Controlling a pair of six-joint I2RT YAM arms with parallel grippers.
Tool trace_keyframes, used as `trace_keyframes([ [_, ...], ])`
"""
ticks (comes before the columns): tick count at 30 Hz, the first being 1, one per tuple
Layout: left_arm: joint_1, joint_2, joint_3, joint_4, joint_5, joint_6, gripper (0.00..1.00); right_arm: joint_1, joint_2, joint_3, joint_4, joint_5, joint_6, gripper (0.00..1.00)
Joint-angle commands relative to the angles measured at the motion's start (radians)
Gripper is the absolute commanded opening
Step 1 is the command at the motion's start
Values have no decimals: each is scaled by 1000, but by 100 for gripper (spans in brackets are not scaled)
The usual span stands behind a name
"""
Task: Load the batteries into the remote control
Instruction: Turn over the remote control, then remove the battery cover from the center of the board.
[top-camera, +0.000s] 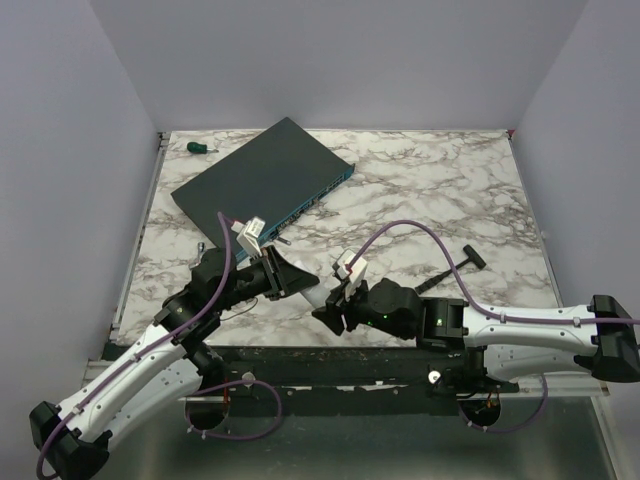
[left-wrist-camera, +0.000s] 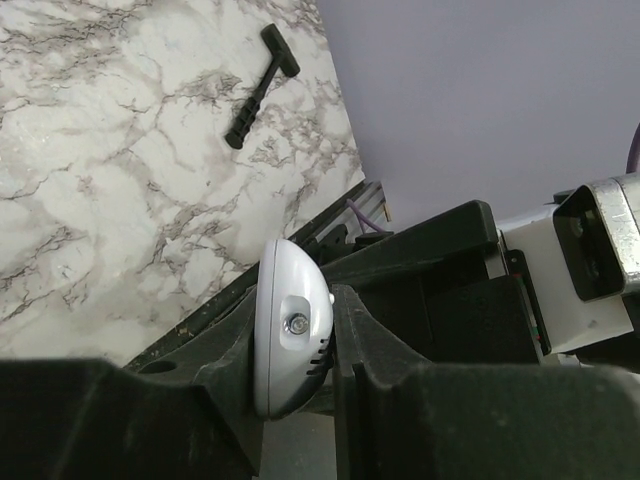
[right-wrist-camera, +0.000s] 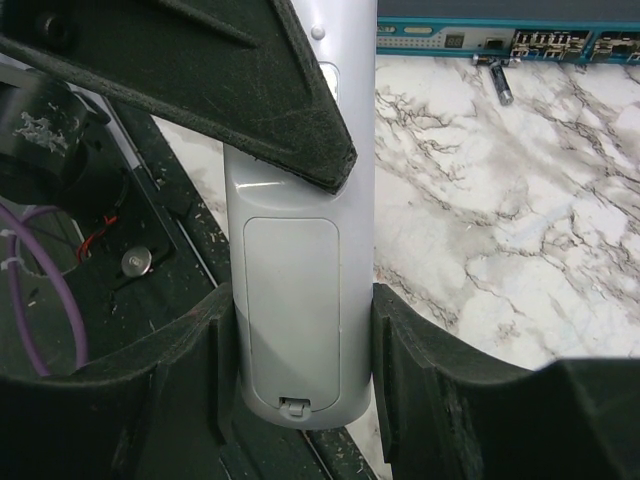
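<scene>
The white remote control (top-camera: 318, 298) hangs between both grippers above the table's near edge. My left gripper (top-camera: 296, 282) is shut on its front end; the left wrist view shows that rounded end with its small emitter (left-wrist-camera: 292, 325) pinched between the jaws. My right gripper (top-camera: 334, 306) is shut on the other end. In the right wrist view the remote's back (right-wrist-camera: 295, 250) faces the camera with the battery cover closed and its latch (right-wrist-camera: 294, 405) at the bottom. A small cylinder, possibly a battery (right-wrist-camera: 501, 83), lies by the network box.
A large flat dark network box (top-camera: 265, 175) lies at the back left, its port side also in the right wrist view (right-wrist-camera: 500, 38). A black T-shaped tool (top-camera: 456, 267) lies right of centre and shows in the left wrist view (left-wrist-camera: 257, 85). A green-handled screwdriver (top-camera: 200, 147) lies at the far left corner.
</scene>
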Motion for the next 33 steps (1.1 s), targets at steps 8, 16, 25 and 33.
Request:
trace_keyframes([
  [8, 1, -27, 9, -24, -33, 33, 0, -1, -8, 31, 42, -50, -23, 64],
  [16, 3, -121, -44, 17, -119, 23, 0, -1, -134, 19, 40, 107, 153, 75],
  [25, 22, -206, -93, 83, -166, -7, 0, -1, -430, -153, 115, 257, 407, 75],
  [33, 40, -234, -165, 220, -125, -97, 0, 0, -560, -336, 215, 270, 610, 75],
])
